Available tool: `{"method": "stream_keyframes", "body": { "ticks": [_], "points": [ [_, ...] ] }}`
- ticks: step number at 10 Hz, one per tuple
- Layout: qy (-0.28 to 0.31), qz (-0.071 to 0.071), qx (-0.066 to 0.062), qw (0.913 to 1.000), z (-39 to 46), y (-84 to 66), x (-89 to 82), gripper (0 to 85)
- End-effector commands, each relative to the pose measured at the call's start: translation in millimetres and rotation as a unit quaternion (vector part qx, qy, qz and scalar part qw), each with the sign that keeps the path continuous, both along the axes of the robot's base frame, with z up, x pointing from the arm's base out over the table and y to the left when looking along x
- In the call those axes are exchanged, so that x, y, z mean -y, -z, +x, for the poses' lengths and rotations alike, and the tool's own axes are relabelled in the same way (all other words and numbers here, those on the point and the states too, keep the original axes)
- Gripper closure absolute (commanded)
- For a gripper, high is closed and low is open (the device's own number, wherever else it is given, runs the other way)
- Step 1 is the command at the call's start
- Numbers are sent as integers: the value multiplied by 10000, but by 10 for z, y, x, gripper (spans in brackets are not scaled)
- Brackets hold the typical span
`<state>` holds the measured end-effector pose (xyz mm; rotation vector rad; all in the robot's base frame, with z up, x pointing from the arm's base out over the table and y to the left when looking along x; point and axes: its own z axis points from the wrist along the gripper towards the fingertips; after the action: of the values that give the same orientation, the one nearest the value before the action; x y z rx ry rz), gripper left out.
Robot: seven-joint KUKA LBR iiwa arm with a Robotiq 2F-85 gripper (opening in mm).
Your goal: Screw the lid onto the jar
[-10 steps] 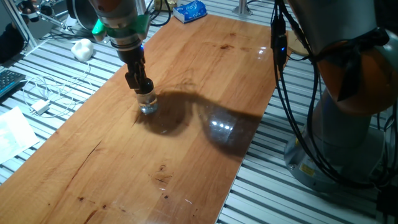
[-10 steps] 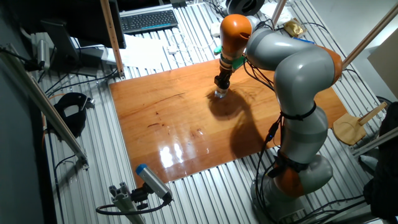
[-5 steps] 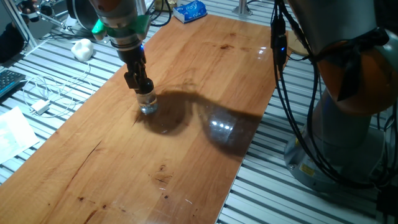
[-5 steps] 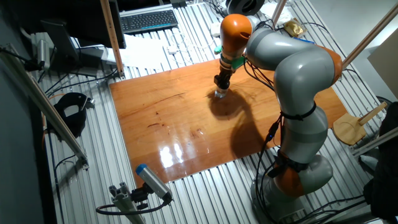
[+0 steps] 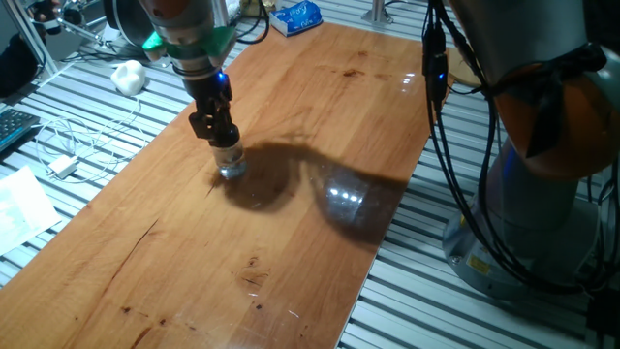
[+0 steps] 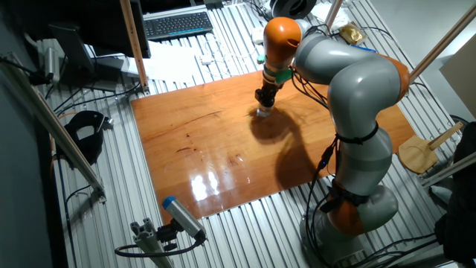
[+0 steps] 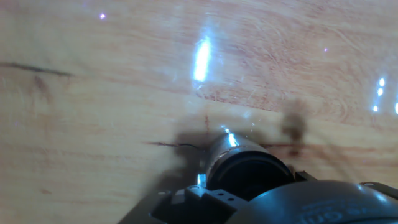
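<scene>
The small clear glass jar (image 5: pixel 231 165) stands upright on the wooden table (image 5: pixel 320 116), left of its middle; it also shows in the other fixed view (image 6: pixel 263 114). My gripper (image 5: pixel 223 140) points straight down right over the jar, its black fingers shut on the black lid (image 5: pixel 226 145), which sits on the jar's top. In the hand view the lid (image 7: pixel 250 176) is a dark round shape just below the fingers, with the jar's glinting wall (image 7: pixel 227 143) under it. The lid is hard to tell from the fingers in the fixed views.
A white lumpy object (image 5: pixel 128 76) and white cables (image 5: pixel 68 145) lie on the slatted bench left of the table. A blue packet (image 5: pixel 296 16) is at the far edge. The arm's base (image 5: pixel 542 204) stands to the right. A keyboard (image 6: pixel 177 24) lies behind.
The gripper has turned a little about its vertical axis over the jar, the fingers now standing at a slightly different angle. The jar has stayed in place.
</scene>
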<state>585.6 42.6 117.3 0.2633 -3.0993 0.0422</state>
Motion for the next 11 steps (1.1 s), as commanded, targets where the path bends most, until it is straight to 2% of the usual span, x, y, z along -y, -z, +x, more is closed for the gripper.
{"method": "stream_keyframes", "body": {
  "ticks": [1,2,6,8,11],
  "points": [
    [64,-23,16,10000,-6,4,-6,340],
    [287,102,19,9995,-11,5,-8,340],
    [578,94,32,9983,-17,9,-13,340],
    [776,173,29,9968,-19,9,-15,340],
    [1005,185,60,9947,-31,9,-27,340]
  ]
}}
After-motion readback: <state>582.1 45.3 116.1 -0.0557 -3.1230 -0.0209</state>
